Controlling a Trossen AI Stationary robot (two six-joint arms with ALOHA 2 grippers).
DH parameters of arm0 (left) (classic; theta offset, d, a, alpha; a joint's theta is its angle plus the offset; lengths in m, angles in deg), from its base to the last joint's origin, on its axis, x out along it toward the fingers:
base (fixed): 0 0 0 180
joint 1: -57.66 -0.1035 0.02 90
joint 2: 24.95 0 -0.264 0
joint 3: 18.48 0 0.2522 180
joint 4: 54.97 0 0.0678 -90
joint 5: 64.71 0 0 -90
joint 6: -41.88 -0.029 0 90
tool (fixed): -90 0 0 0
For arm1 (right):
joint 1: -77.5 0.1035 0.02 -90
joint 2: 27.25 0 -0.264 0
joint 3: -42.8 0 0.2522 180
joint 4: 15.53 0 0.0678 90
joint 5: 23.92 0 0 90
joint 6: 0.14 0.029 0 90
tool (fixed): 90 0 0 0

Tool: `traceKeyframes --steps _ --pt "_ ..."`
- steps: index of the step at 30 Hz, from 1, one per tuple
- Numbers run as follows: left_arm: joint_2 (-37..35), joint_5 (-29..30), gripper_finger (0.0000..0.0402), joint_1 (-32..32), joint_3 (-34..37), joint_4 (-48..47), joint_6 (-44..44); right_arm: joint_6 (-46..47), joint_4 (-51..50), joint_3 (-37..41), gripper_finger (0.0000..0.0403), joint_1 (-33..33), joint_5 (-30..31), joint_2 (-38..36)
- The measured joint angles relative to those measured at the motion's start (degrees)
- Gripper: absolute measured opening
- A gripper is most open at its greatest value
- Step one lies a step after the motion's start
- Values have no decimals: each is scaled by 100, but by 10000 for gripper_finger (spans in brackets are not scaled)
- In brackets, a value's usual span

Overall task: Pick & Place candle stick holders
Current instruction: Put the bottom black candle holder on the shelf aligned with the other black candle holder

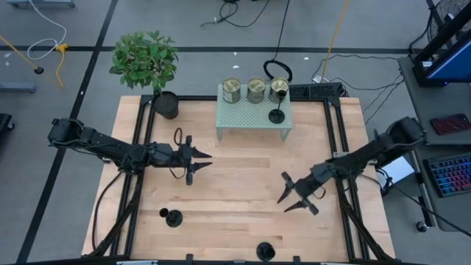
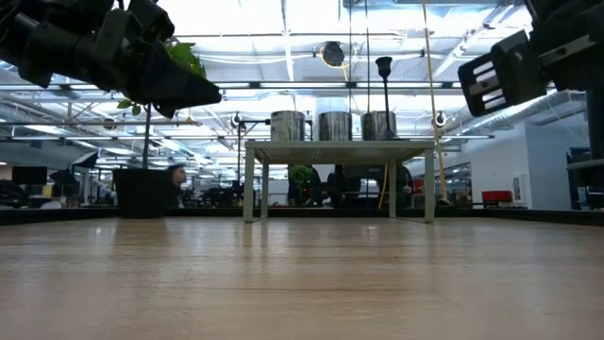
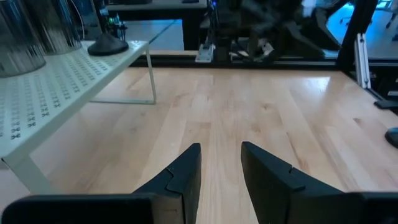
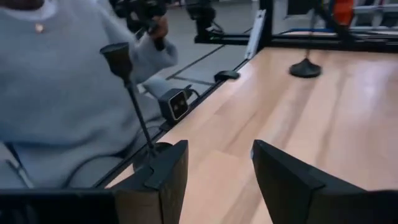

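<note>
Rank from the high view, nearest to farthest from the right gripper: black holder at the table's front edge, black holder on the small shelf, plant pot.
From the right gripper:
1. Black holder at the front edge, near centre.
2. Black holder on the shelf, at its right end.
3. Plant pot, far-left corner.

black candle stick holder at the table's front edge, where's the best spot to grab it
Likely the thin upright stem of the black round-based candle stick holder, taken from the side above its wide base. The right pincer, open and empty, is the closer one.
</note>
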Motion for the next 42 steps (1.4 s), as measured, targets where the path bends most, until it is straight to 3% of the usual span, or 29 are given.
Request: traceKeyframes --steps 6,13,23,32,42 --pt "-1 1 122 0 0 55 -39 -10 0 -613 173 157 -63 1011" --pt "1 1 122 0 0 268 -582 -11 43 -1290 173 281 -885 1844" --pt "-1 -2 122 0 -4 1114 -1837 -11 1102 -1656 171 610 -874 2701" --pt "2 -4 122 -2 -7 1340 -2724 -8 1198 -2335 167 901 -868 3528" --pt "1 -6 122 -7 -72 1452 -3176 -8 1194 -2766 166 975 -889 3822"
